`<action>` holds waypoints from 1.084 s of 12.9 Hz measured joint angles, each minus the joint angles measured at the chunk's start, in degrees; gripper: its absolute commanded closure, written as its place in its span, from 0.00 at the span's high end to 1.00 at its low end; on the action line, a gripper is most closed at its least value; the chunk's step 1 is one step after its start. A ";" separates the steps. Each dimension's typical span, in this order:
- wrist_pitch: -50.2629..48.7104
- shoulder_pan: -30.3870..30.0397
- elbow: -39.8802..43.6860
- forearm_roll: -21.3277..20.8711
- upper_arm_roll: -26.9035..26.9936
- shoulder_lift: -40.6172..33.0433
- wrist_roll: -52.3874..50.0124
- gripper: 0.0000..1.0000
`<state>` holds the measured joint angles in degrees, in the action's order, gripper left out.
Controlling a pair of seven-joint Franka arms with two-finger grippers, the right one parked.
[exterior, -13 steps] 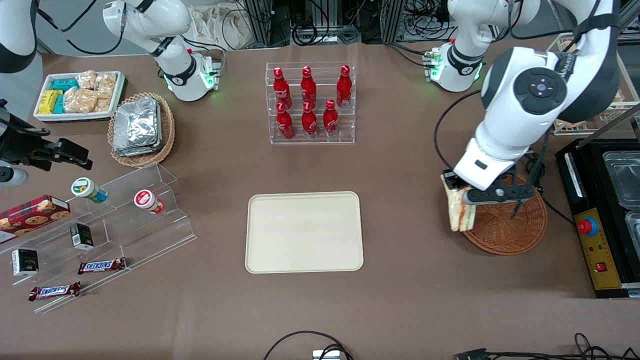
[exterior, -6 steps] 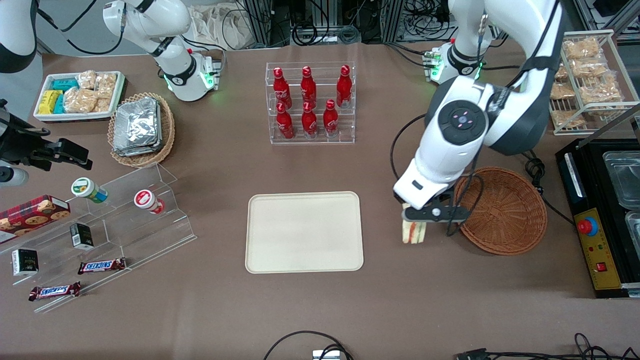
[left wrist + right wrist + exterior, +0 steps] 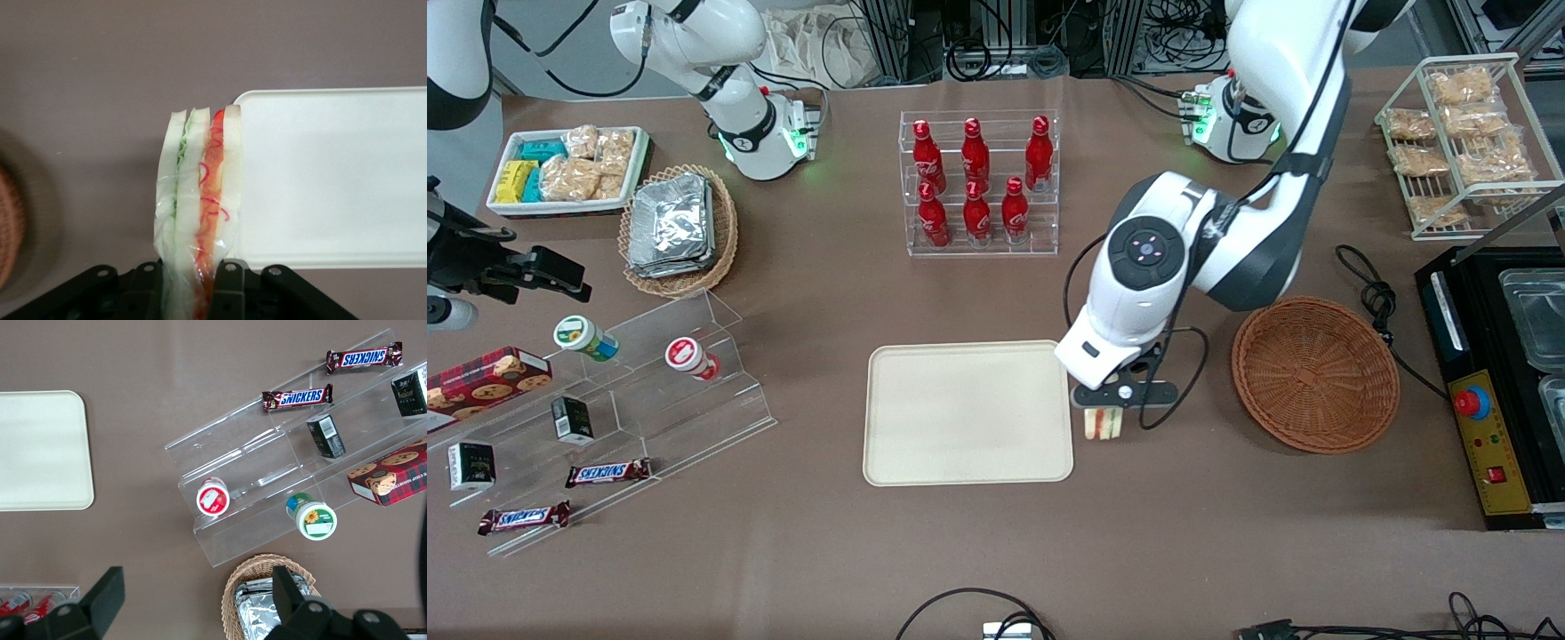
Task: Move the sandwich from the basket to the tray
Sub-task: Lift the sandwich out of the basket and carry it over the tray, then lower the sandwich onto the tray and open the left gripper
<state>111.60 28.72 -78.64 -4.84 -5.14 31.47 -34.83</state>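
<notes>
My left gripper [image 3: 1104, 402] is shut on the sandwich [image 3: 1103, 424], a clear-wrapped wedge of pale bread with green and red-orange filling [image 3: 199, 200]. It hangs above the brown table, just beside the edge of the cream tray [image 3: 967, 412] that faces the working arm's end. In the left wrist view the black fingers [image 3: 229, 283] pinch the wrap, and the tray's rounded corner [image 3: 248, 101] lies right next to the wedge. The reddish-brown wicker basket [image 3: 1314, 373] sits toward the working arm's end and holds nothing.
A clear rack of red bottles [image 3: 978, 182] stands farther from the front camera than the tray. Toward the parked arm's end are acrylic snack steps [image 3: 631, 391], a tan basket of foil packets [image 3: 676, 229] and a white snack tray [image 3: 565, 169]. A black machine [image 3: 1498, 373] lies past the basket.
The left arm has carried the sandwich out of the basket and sideways toward the tray, and is still moving, now at the tray's edge. The basket now stands uncovered.
</notes>
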 measured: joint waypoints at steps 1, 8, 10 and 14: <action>1.29 0.53 0.14 0.00 -0.02 1.01 -0.20 0.01; 9.47 4.42 0.34 0.00 -0.27 8.20 -3.94 0.02; 11.49 5.15 0.41 -0.01 -0.42 10.38 -4.69 0.02; 12.94 6.97 2.92 -0.16 -0.43 15.68 -6.23 0.03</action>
<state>124.55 35.69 -75.72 -5.01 -5.57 47.15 -41.06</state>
